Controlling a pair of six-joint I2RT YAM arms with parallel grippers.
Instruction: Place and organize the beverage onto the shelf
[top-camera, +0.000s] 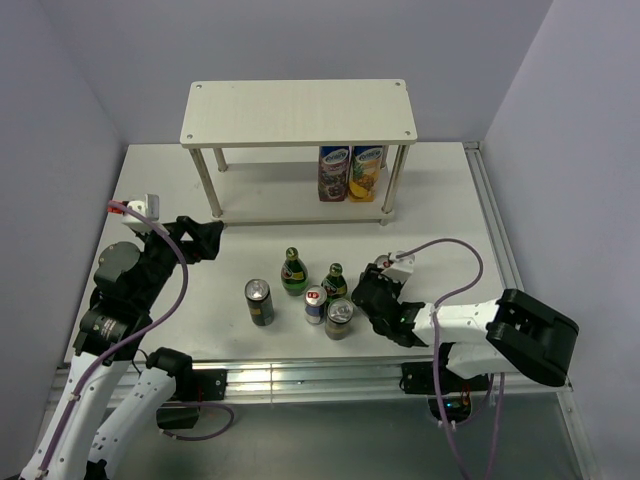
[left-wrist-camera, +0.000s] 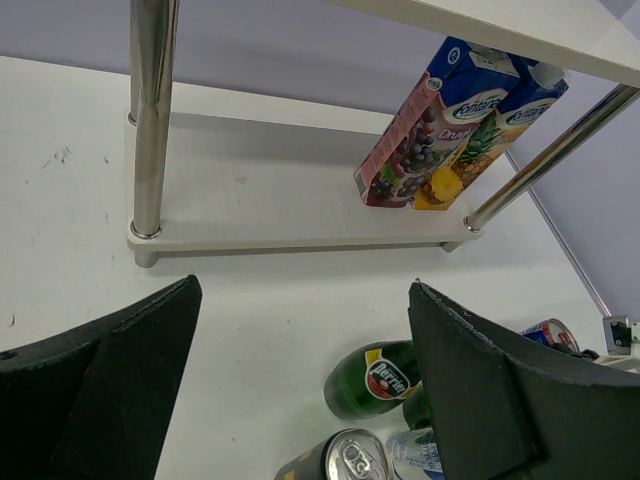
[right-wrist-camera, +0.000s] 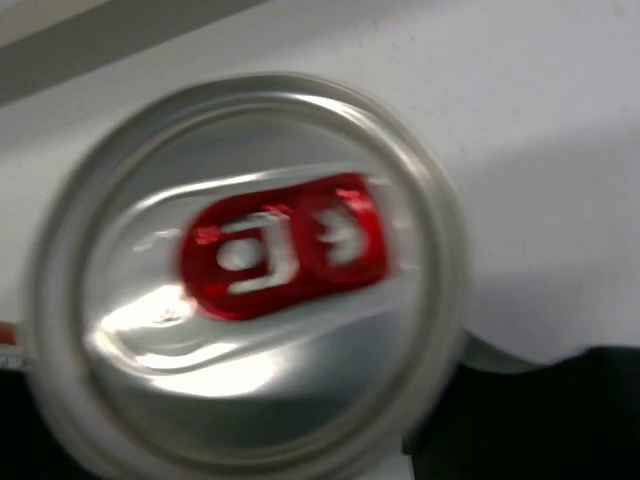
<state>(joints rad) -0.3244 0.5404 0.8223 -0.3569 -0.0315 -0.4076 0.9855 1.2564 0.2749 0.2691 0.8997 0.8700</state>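
Right end effector (top-camera: 365, 298) is crowding a red-tabbed can (right-wrist-camera: 250, 270) right of the bottles on the worktop (top-camera: 450, 200), grip indiscernible, likely readying to shelve it.

Three views: one high behind the arms, one riding on each wrist.
The top camera looks down and forward over the whole table (top-camera: 450, 200), with the shelf (top-camera: 298, 112) at the far side. The left wrist camera sits high, looking out between the spread jaws of the left gripper (left-wrist-camera: 302, 288) at the shelf's lower board, with the juice cartons (left-wrist-camera: 440, 130) ahead and right of them; the top view shares these. The right wrist camera hangs very close over a can (right-wrist-camera: 250, 270), whose blurred red-tabbed top fills the frame.
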